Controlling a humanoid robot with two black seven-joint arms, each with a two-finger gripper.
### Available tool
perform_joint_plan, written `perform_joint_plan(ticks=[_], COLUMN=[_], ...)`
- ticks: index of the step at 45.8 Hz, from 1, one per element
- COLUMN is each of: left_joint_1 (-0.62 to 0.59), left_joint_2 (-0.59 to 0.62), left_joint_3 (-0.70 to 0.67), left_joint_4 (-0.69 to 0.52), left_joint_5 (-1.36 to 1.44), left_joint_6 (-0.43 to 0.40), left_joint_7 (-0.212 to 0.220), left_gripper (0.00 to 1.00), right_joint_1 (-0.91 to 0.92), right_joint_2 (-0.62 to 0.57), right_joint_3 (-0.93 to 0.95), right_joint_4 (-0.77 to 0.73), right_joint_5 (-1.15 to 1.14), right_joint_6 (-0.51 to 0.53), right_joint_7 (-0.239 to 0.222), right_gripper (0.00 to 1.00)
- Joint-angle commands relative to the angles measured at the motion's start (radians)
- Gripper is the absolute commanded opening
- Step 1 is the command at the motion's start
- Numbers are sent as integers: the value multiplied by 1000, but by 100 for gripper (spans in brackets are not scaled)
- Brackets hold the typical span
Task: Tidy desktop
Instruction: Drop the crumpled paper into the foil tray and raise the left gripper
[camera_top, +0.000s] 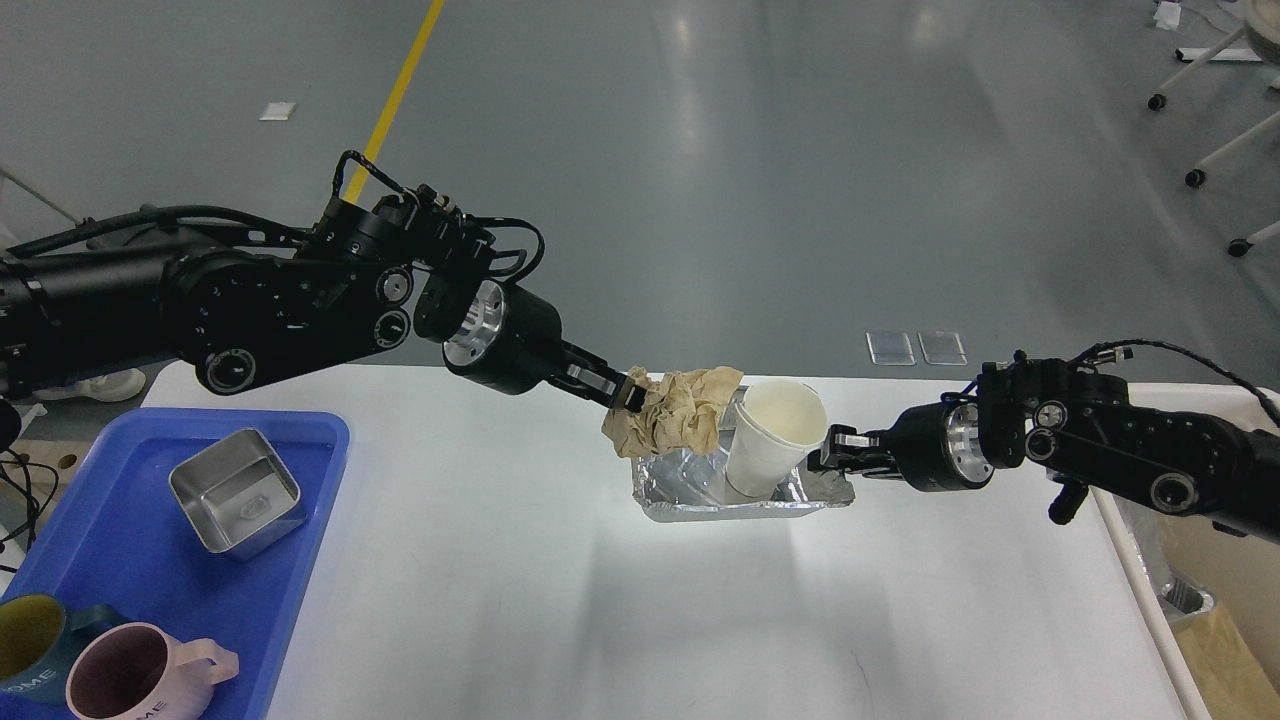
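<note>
The white desktop (520, 600) fills the lower view. Above its far middle hangs a crumpled foil tray (700, 500) with a white paper cup (768, 440) leaning in it. My left gripper (630, 392) is shut on a crumpled brown paper wad (680, 408) and holds it over the tray's left end, against the cup. My right gripper (830, 455) is shut on the foil tray's right rim, just beside the cup.
A blue plastic tray (310, 440) lies at the left front, holding a square steel container (237, 492), a pink mug (130, 670) and a yellow-and-teal mug (35, 640). A beige bin (1225, 610) stands off the table's right edge.
</note>
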Motion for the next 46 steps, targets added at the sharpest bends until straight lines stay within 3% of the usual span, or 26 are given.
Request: perform_joint_plan(ticks=[1, 11, 20, 25, 46], left_joint_1=[24, 22, 19, 22, 5], left_joint_2=[-38, -64, -69, -69, -46], left_joint_3=[-2, -8, -11, -9, -77], left_joint_4=[21, 42, 53, 57, 67], left_joint_5=[0, -12, -19, -19, -77], left_joint_6=[30, 57, 111, 142, 155], left_joint_7=[0, 0, -1, -1, -3], left_gripper=[11, 30, 67, 80, 86], right_joint_1=[2, 4, 4, 4, 1], right_joint_2=[-2, -2, -2, -2, -26], right_joint_3=[1, 1, 1, -1, 8], right_joint_4=[1, 1, 1, 1, -15], right_joint_5=[3, 3, 3, 3, 62], right_joint_6=[-1, -1, 1, 1, -22], right_joint_7=[0, 0, 0, 0, -3], right_gripper=[0, 0, 0, 0, 0])
